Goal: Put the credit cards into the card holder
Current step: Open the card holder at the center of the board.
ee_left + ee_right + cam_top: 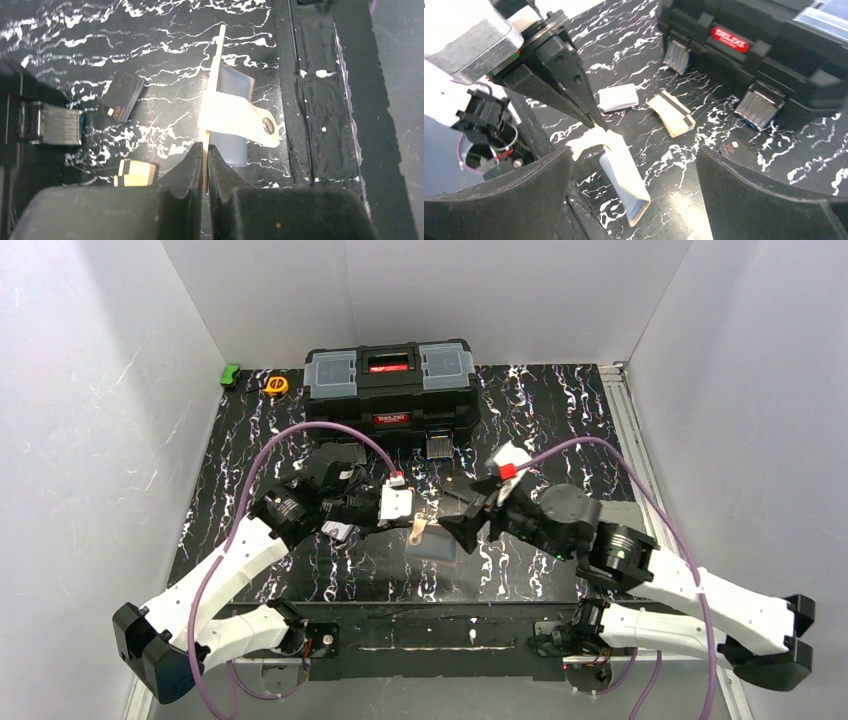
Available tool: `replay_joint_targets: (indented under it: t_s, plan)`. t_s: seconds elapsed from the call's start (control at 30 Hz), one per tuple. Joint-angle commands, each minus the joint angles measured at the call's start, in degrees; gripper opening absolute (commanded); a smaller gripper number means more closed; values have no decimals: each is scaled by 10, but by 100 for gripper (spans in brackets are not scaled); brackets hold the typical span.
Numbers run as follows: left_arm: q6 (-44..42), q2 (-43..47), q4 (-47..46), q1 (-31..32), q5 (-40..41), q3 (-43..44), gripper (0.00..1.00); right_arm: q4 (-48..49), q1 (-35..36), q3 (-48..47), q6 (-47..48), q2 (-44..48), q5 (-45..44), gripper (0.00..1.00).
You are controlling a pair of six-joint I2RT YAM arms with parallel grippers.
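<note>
Left pincer (206,152) pinching card holder (235,120), right pincer (634,165) wide open

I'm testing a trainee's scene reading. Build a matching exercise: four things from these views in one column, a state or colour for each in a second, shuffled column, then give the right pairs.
Column one
1. card holder
2. right hand
3. toolbox
4. striped card

Column two
A. lying loose, untouched
B. black with a red label
C. pinched in the left hand
D. open, holding nothing

Pairs: 1-C; 2-D; 3-B; 4-A
</note>
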State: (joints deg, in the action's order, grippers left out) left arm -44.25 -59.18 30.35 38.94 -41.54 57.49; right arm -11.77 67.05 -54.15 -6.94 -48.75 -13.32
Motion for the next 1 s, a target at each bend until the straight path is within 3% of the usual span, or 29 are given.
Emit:
replay_joint_targets:
  t_s: [0.0, 0.13, 0.3, 0.57, 0.97]
  plan:
    - [158, 28, -48, -12, 44, -12, 0, 16, -34, 33, -49, 58, -29, 98]
    - [264, 29, -69, -44, 62, -7, 0, 14, -67, 87, -94, 96, 2, 98]
    - [366, 25, -87, -102, -8, 13, 0, 45, -124, 155, -129, 124, 82, 98]
    - [416, 41, -97, -108, -69, 34, 0, 129, -220, 203, -169, 117, 244, 98]
    - [489, 51, -143, -113, -109, 52, 0, 256, -253, 243, -222, 64, 345, 98]
